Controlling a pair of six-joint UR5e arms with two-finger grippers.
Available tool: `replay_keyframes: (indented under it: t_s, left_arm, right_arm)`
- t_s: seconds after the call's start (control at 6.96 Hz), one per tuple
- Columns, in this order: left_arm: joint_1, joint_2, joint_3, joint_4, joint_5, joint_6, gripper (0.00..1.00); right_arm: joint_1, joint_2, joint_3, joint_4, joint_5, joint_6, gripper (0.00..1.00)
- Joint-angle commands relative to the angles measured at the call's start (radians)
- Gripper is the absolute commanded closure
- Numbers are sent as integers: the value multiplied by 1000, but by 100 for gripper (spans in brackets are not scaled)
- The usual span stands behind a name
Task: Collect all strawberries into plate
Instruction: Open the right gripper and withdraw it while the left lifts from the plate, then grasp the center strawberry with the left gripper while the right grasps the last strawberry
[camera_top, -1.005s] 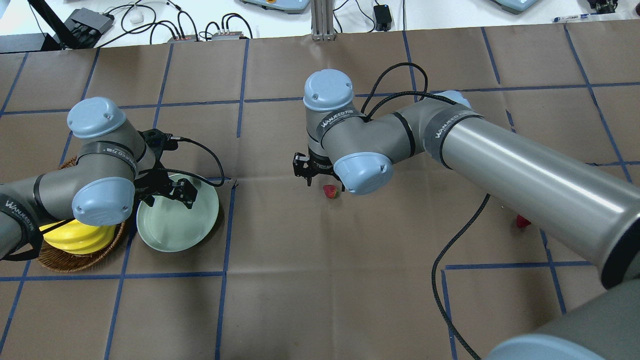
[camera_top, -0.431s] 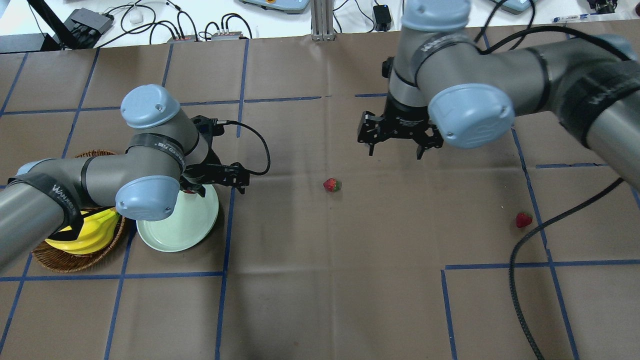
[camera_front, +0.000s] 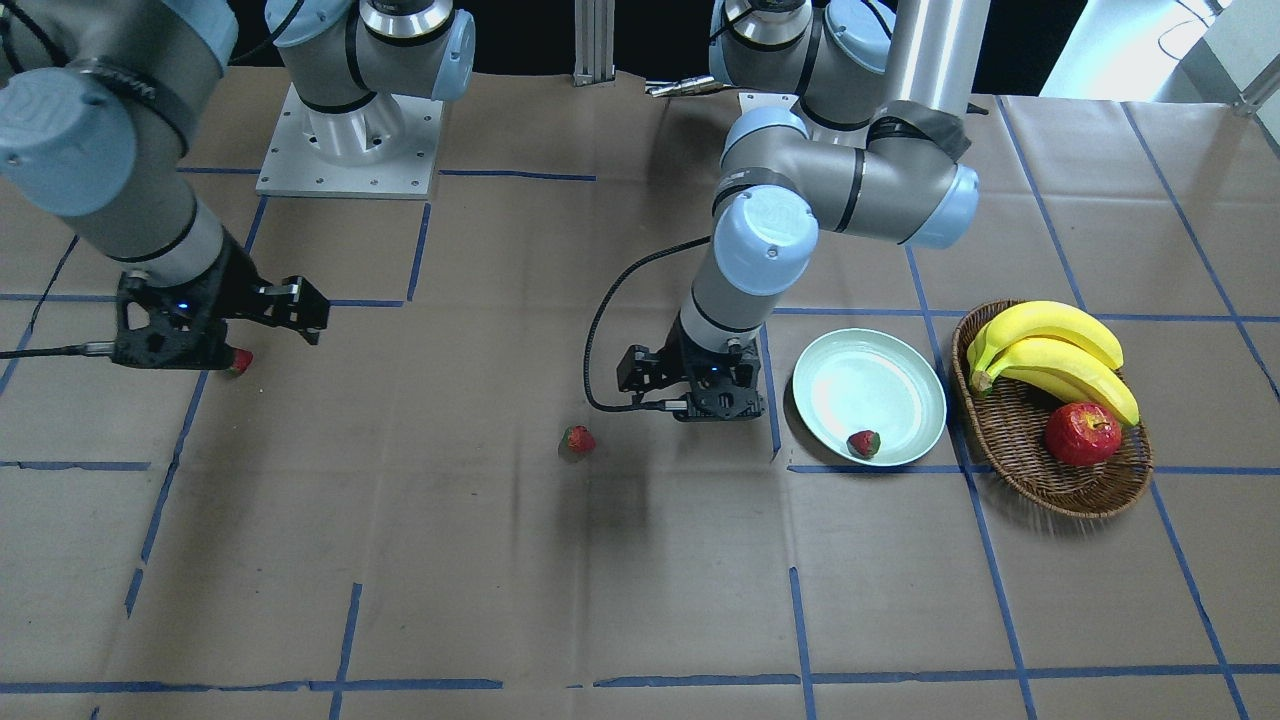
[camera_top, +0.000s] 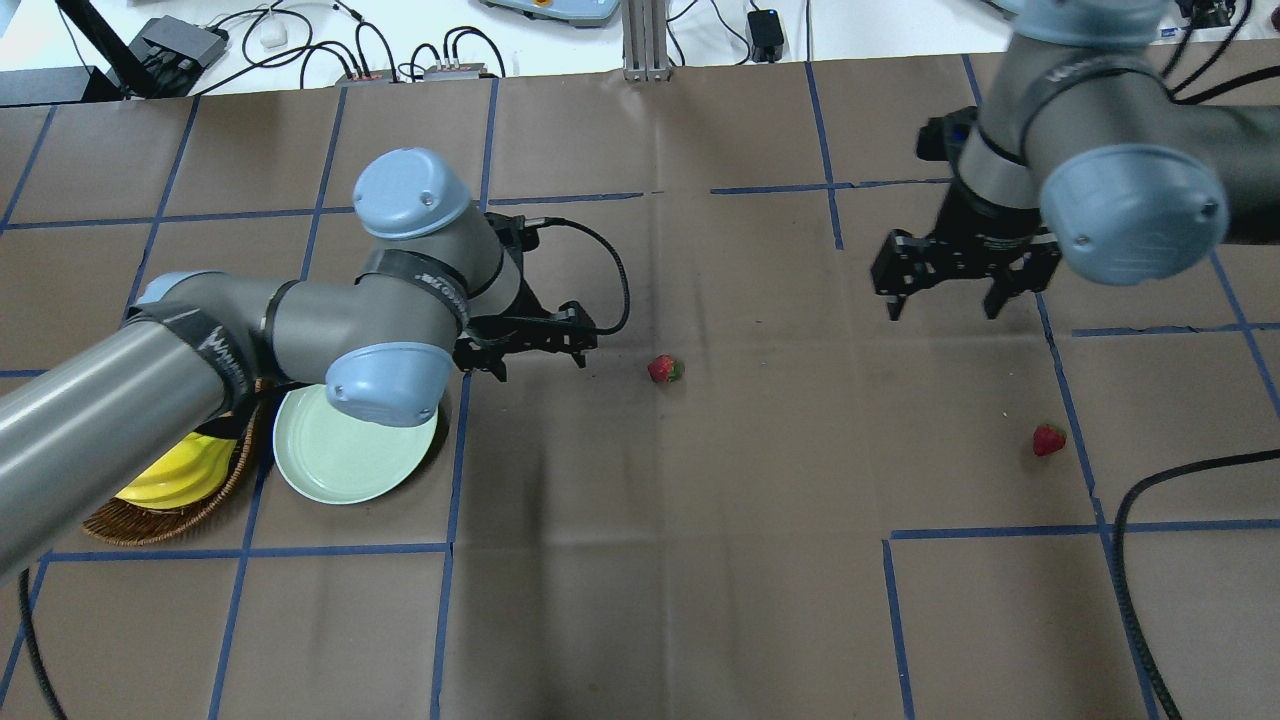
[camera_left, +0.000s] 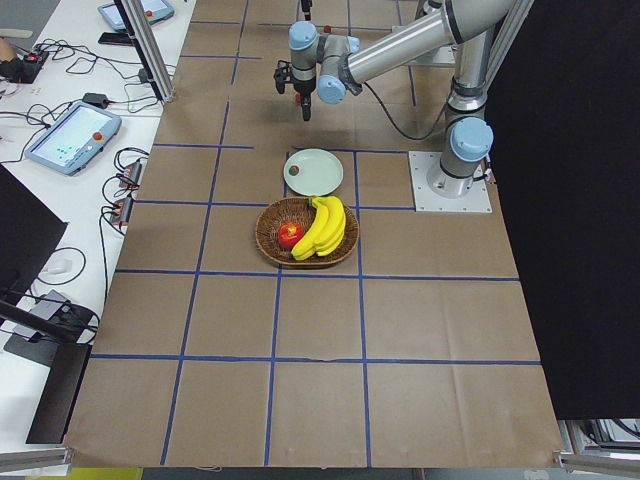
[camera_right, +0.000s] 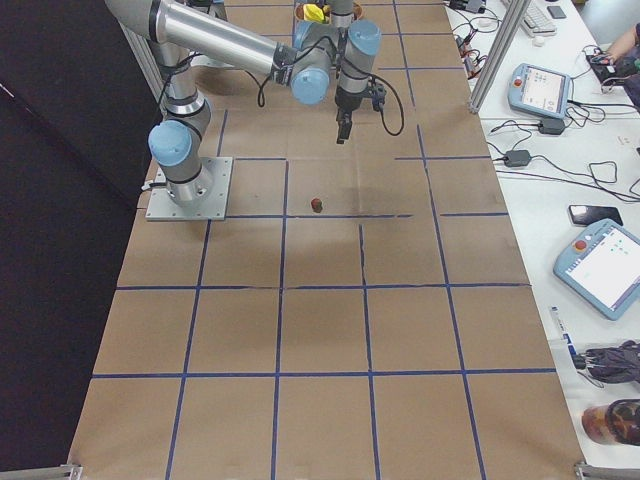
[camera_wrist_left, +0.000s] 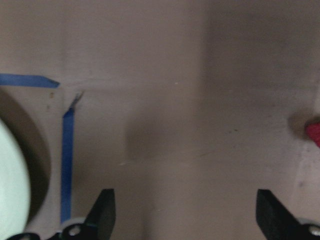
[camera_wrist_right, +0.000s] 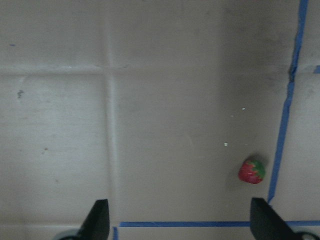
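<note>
Status: plated strawberry (camera_front: 864, 442) on plate (camera_front: 870, 385); mid-table strawberry (camera_top: 664, 369) near left gripper (camera_top: 540, 367); outer strawberry (camera_top: 1048, 439) near right gripper (camera_top: 941, 312). Both grippers spread, empty. Risk: off-centre closing, one finger clipping rounded berry, rolling it away; weak pinch, dropping short of plate.

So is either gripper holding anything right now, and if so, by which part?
Nothing is held. The left gripper and the right gripper are both open, with only the table showing between their fingers.
</note>
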Motion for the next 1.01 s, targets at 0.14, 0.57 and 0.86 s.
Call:
replay_keyframes:
  t_s: [0.14,0.57,0.86]
  left_arm:
    - [-87,-157,140,10,-3,-60,1]
    - [-91,-196,146,39,-43,-62,1]
    - [-96,-222,149,45,-49,-65,1]
  right_arm:
    - [-223,-9,197,-254,-11,-287,0]
    - [-225,20,383,-474,0,-258,1]
    - [-225,104,388,-541,-9,-250,1]
